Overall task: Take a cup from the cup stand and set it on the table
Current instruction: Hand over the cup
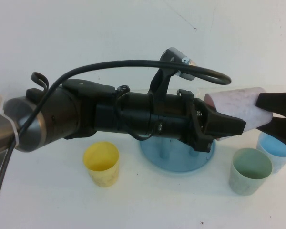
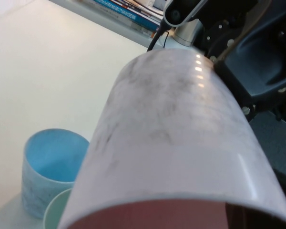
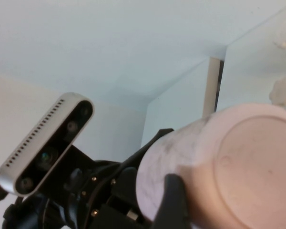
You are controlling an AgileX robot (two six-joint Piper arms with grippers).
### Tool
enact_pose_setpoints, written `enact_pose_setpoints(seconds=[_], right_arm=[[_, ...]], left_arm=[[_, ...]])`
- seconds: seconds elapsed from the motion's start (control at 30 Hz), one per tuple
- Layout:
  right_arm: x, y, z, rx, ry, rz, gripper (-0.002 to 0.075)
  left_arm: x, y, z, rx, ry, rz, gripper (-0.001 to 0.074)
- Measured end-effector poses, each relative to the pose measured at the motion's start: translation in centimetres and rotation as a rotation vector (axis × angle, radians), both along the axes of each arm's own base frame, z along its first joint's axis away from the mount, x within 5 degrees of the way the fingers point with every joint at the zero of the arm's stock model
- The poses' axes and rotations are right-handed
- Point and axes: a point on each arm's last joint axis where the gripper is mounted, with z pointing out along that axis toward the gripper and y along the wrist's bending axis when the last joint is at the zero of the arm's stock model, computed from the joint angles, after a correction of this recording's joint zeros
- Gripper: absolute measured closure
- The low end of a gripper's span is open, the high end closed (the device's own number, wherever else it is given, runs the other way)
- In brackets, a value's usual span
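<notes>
The pale pink cup (image 1: 238, 105) lies on its side in the air above the blue cup stand (image 1: 181, 161), whose pegs are hidden by my left arm. My left gripper (image 1: 221, 126) is shut on the cup's rim end. My right gripper (image 1: 272, 114) reaches in from the right edge with its fingers closed around the cup's base end. The cup (image 2: 171, 133) fills the left wrist view, with the right gripper (image 2: 257, 67) at its far end. In the right wrist view one black finger (image 3: 174, 200) presses on the cup's side (image 3: 238, 157). The white table (image 1: 133, 38) lies below.
A yellow cup (image 1: 102, 162) stands left of the stand. A green cup (image 1: 250, 169) and a blue cup (image 1: 276, 145) stand to its right, under the right gripper. The blue cup (image 2: 52, 167) also shows in the left wrist view. White flower-shaped caps (image 3: 283, 90) show in the right wrist view.
</notes>
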Motion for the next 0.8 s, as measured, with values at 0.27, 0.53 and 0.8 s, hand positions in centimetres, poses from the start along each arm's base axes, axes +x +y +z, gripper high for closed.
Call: enact_pose_setpoints(seconds=[0.27, 0.53, 0.8], right_arm=[[0.04, -0.02, 0.05, -0.025, -0.056, 0.002, 0.0183], [0.16, -0.06, 0.2, -0.032, -0.101, -0.007, 0.0173], [0.03, 0.14, 0.07, -0.061, -0.129, 0.018, 0.0068]], left_arm=[[0.06, 0.01, -0.04, 0.005, -0.01, 0.005, 0.0717], [0.12, 0.02, -0.05, 0.007, -0.03, 0.008, 0.0717], [-0.13, -0.24, 0.05, 0.002, -0.075, -0.013, 0.072]])
